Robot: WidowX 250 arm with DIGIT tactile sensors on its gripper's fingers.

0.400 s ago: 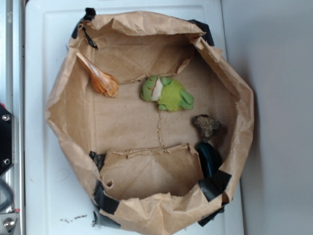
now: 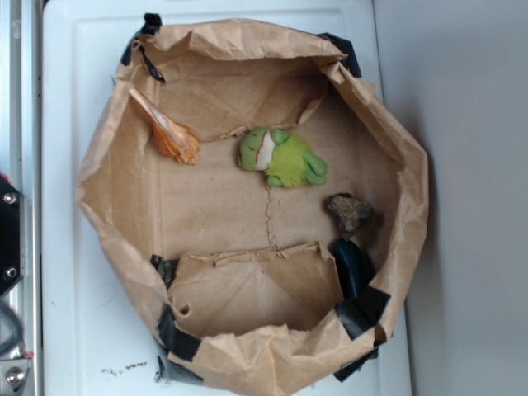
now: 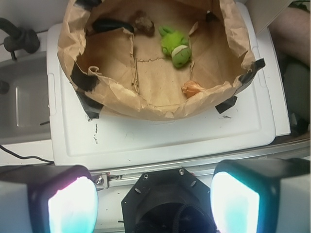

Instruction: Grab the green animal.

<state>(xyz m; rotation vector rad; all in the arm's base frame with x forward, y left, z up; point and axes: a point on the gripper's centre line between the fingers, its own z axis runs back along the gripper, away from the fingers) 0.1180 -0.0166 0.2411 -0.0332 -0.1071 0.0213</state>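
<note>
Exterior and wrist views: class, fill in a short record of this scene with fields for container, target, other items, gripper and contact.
container: brown paper bin with folded, taped walls, standing on a white board
target: green animal, lying on its side on the bin floor
other items: orange-and-white shell against the bin wall; brown rock; a dark object beside the rock
gripper: gripper open, outside the bin, holding nothing
contact: none; the toy lies apart from shell and rock

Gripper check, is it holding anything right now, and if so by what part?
Nothing is held. The gripper is open and empty, far back from the paper bin, where the green animal lies untouched.
</note>
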